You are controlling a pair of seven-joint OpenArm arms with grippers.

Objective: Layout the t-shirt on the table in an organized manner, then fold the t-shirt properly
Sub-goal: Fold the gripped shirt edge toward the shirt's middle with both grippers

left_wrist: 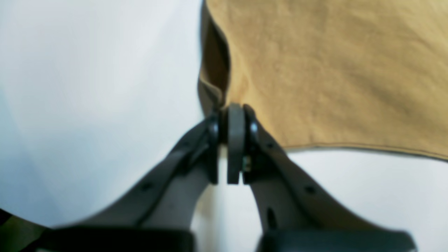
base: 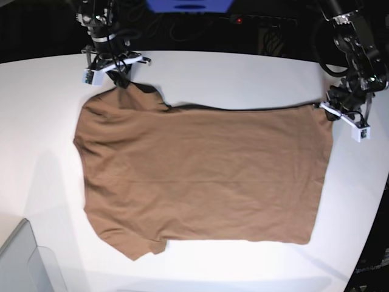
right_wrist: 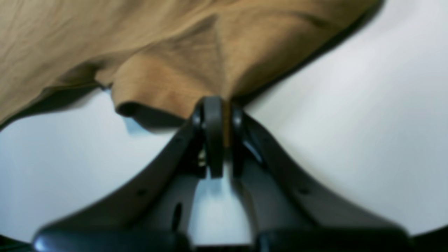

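Now: both grippers pinched shut on cloth. Left gripper (left_wrist: 235, 115) clamped on a hem corner of the t-shirt (base: 200, 176); right gripper (right_wrist: 217, 108) clamped on a fold at the sleeve/shoulder edge. Shirt mostly flat on the table (base: 243, 76), spread out ahead of both sets of fingers, between the two arms.

Risks, as a judgement:
- Thin bite on each side, so could slip out w/ a sharp tug.
- Uneven pull btwn arms likely to skew the cloth or bunch it near the right gripper, where already puckered.
- Lifting too high may drag the far edge and undo the layout.

Orientation: long axis runs gripper to gripper; hem end at left gripper, shoulders/sleeves at right gripper. Neck tag not visible.
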